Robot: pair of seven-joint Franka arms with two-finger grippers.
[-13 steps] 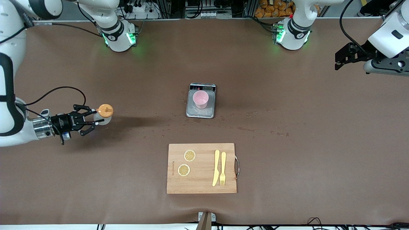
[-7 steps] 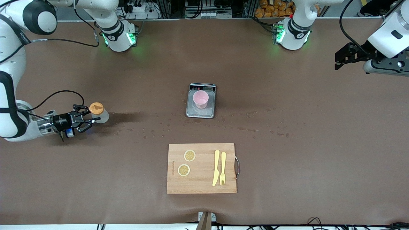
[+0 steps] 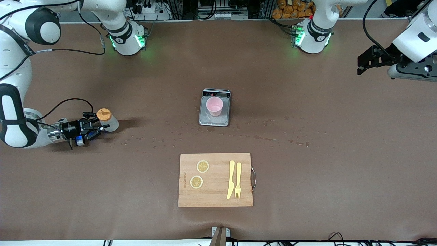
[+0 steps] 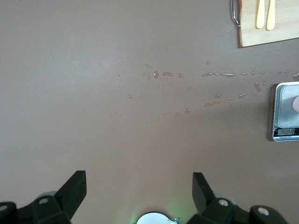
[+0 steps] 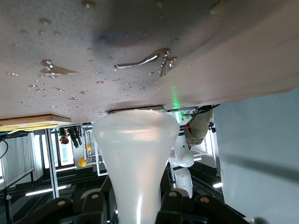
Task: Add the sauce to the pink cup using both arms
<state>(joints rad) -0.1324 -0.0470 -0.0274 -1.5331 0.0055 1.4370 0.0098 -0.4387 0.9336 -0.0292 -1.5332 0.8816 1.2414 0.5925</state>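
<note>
Right gripper point(image 3: 96, 126): gripping the sauce bottle point(image 3: 107, 120) at the cup's point(image 3: 214, 105) nine o'clock;
Left gripper point(image 3: 366, 63): waiting wide, holding nothing

Matt brown table point(image 3: 307, 177), wooden board point(image 3: 215, 191), translucent plastic sauce point(image 3: 108, 122), shiny metal scale point(image 3: 214, 119).

Open table point(image 3: 307, 102) lies between the scale point(image 3: 214, 112) and the cutting board point(image 3: 215, 180), only wet droplets point(image 3: 164, 138) there.
</note>
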